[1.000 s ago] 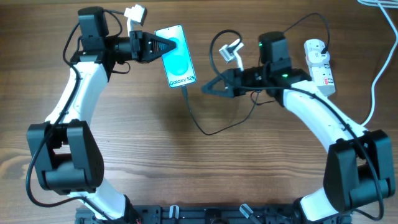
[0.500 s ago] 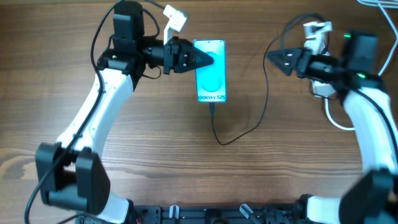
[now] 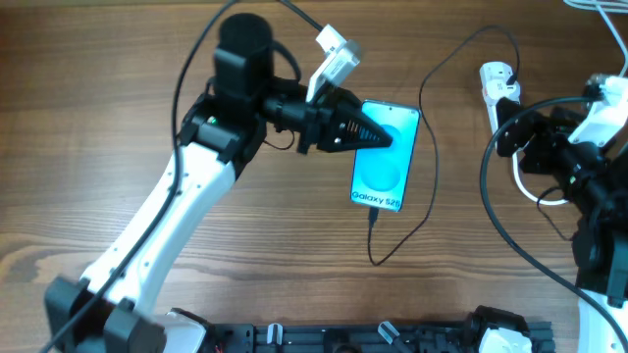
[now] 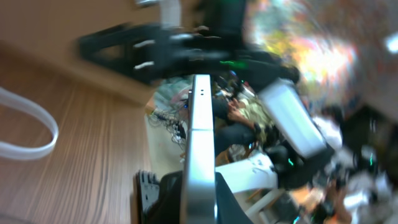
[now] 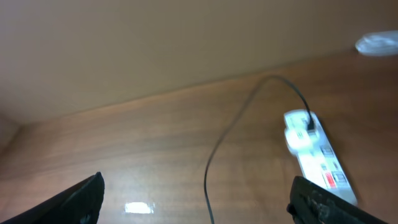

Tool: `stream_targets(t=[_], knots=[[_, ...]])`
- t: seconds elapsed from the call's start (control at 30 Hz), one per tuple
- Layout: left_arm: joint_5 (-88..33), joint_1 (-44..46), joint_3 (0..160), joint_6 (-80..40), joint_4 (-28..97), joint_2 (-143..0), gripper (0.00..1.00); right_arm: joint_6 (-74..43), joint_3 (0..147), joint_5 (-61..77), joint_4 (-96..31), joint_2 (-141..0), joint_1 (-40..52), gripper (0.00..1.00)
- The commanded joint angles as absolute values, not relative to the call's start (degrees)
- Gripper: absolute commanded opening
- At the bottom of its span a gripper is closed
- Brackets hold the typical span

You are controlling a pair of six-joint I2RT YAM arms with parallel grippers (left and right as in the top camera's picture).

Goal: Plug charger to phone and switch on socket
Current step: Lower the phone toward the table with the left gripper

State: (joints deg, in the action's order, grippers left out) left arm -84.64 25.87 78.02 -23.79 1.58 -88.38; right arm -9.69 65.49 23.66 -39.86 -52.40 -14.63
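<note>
My left gripper (image 3: 376, 137) is shut on the phone (image 3: 386, 167), gripping its left long edge; the teal screen faces up. In the blurred left wrist view the phone (image 4: 200, 143) stands edge-on between the jaws. The charger (image 3: 424, 93), a thin black cable, is plugged into the phone's bottom end and loops over the table up to the plug in the socket (image 3: 494, 83). My right gripper (image 3: 515, 137) is open and empty just in front of the socket. The right wrist view shows the socket (image 5: 317, 155) and cable (image 5: 217, 152) beyond the spread fingers (image 5: 199, 199).
A thicker white power cord (image 3: 535, 191) curls beside the right arm, which covers the socket's near end. More white cord lies at the far right corner (image 3: 594, 10). A white loop shows in the left wrist view (image 4: 28, 134).
My left arm carried the phone right and toward the table's middle, the cable trailing with it. My right arm pulled back to the right edge, near the socket.
</note>
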Motion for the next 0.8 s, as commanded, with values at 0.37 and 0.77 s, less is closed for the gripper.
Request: stream_targets(t=[0.37,0.77], knots=[[-68.4,18.8,77.8,-21.4,8.2,-120.2,0.04,-12.2,66.4,19.9,-47.4,-53.8,-14.7,0.96],[-49.7,20.9,77.8,-21.9,15.7,-126.4,0.04,-13.7,66.4,19.9,-48.6,-56.7,-14.7,0.96]])
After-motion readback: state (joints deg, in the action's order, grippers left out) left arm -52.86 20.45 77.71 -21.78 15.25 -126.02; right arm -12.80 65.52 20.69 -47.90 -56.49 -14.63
